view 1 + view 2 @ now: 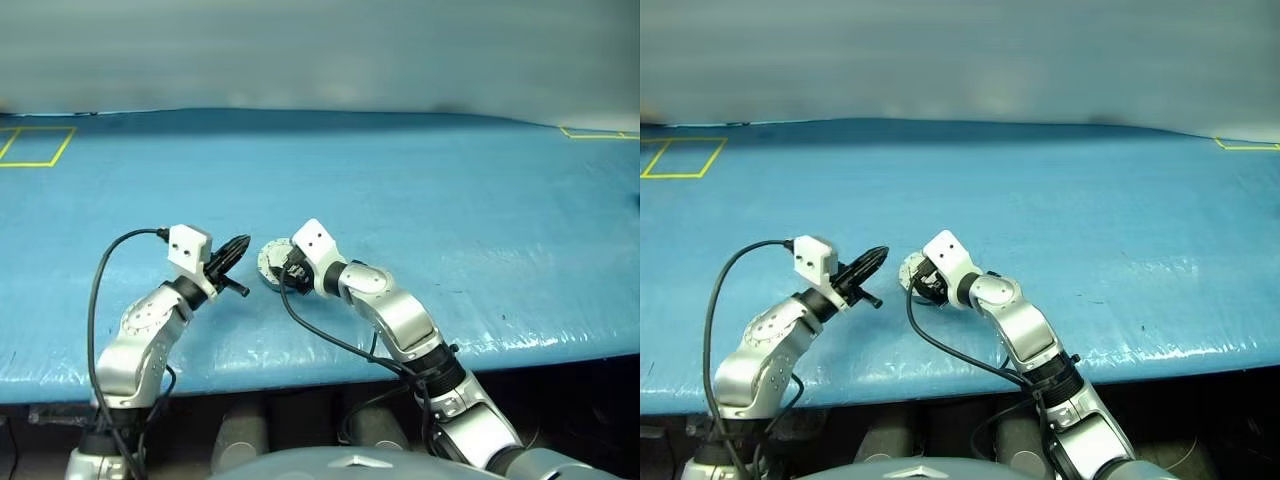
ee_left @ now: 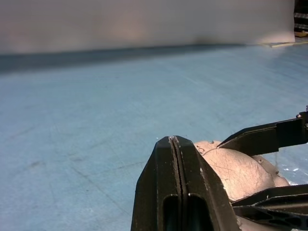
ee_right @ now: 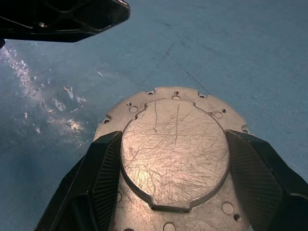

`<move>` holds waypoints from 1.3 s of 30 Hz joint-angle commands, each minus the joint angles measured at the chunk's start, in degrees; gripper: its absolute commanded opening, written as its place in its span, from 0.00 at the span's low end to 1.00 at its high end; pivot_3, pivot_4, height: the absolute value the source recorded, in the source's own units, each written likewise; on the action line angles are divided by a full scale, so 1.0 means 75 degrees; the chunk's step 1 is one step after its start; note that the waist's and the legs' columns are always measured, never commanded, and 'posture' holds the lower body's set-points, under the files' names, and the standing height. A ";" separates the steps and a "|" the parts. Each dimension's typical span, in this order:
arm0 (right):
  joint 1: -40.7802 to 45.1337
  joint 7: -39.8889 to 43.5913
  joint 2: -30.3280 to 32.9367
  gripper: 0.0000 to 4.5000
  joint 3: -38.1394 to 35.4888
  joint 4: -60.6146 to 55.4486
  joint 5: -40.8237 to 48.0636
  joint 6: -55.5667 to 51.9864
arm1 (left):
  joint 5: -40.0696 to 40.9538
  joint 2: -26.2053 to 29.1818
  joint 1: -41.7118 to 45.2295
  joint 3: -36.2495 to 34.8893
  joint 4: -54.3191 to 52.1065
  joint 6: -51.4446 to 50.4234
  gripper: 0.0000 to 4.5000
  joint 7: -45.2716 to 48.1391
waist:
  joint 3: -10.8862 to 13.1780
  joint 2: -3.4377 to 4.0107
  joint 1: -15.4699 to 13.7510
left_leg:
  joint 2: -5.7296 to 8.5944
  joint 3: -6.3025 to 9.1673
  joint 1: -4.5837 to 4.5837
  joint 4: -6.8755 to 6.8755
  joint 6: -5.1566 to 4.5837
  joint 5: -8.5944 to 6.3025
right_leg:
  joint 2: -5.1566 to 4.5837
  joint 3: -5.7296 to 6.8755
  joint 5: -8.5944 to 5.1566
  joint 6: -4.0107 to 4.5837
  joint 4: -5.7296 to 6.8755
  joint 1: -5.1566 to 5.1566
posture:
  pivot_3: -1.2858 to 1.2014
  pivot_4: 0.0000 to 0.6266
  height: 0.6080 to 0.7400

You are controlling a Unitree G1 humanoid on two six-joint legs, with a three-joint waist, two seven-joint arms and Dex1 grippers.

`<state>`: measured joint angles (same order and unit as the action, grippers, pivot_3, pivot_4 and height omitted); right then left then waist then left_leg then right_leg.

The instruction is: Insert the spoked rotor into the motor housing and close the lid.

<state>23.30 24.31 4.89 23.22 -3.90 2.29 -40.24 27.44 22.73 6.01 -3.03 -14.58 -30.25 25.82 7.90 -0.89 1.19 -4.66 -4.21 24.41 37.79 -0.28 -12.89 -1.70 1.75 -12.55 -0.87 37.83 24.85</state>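
Right wrist view is showing the right gripper point(image 3: 173, 178) clamping a round scratched silver metal drum, the motor housing point(image 3: 174, 154), across its raised flat face, one black ribbed finger on each side; the flange with small holes is sticking out beyond the fingers. Only this closed face is showing, so the windings side can't be read, and whether the rotor is already inside cannot be told. Spoked rotor and lid aren't identifiable anywhere, so judging progress is shaky: at best the housing is secured and held just over the blue tarp-covered table point(image 1: 420, 190); seating the rotor and closing the lid look not yet confirmed.

From the head views the housing point(image 1: 272, 262) is sitting at about 7 o'clock of the table's middle, near the front edge. Left gripper point(image 1: 236, 250) is pinched fully together, holding nothing, hovering just beside the housing at its 9 o'clock, tips pointing up and to the right, past its far side.

Room: table is stretching wide open toward 12, 3 and 10 o'clock. Front edge is running close at 6 o'clock, so a dropped part could roll off there. Yellow tape rectangle point(image 1: 35, 146) is lying far off at 10 o'clock.
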 commanded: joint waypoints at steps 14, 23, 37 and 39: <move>-0.0251 -0.0247 0.0112 0.67 -0.0075 0.0131 -0.0094 -0.0347 | 0.0906 0.0221 0.1274 -0.0040 0.0775 -0.2984 0.00 0.0213 | 0.0002 -0.0003 -0.0014 | 0.0004 0.0029 -0.0015 -0.0009 0.0002 0.0000 | -0.0003 0.0006 -0.0004 0.0004 -0.0009 -0.0019 | 0.52 0.24 1.00; -0.0278 -0.0255 0.0113 0.67 -0.0063 0.0102 -0.0088 -0.0366 | 0.0800 0.0103 0.1292 0.0250 0.1018 -0.3184 0.00 0.0347 | 0.0002 -0.0004 -0.0048 | 0.0006 0.0038 -0.0020 -0.0009 0.0002 0.0000 | -0.0006 0.0005 -0.0005 0.0005 -0.0010 -0.0024 | 0.52 0.24 1.00; -0.1935 0.0328 0.0825 0.99 -0.0628 -0.2442 0.0824 -0.0237 | 0.0541 0.0216 0.1306 0.0395 0.1145 -0.3153 0.00 0.0550 | -0.0013 -0.0029 -0.0094 | 0.0096 0.0037 -0.0064 -0.0062 -0.0009 -0.0006 | -0.0100 0.0006 -0.0042 -0.0032 -0.0016 -0.0054 | 0.52 0.24 1.00; -0.2265 0.0370 0.0961 0.99 -0.0889 -0.2984 0.1076 -0.0332 | 0.0500 0.0243 0.1299 0.0407 0.1168 -0.3119 0.00 0.0602 | -0.0013 -0.0032 -0.0082 | 0.0103 0.0039 -0.0065 -0.0068 -0.0011 -0.0008 | -0.0104 0.0005 -0.0049 -0.0036 -0.0015 -0.0054 | 0.52 0.24 1.00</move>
<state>7.06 26.41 11.73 18.19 -22.58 8.23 -41.96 32.14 24.28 16.46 -1.15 -6.89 -53.07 30.16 7.81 -1.13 0.57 -3.89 -3.92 23.92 37.25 -0.37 -12.95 -2.48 1.79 -12.93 -1.14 37.71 24.46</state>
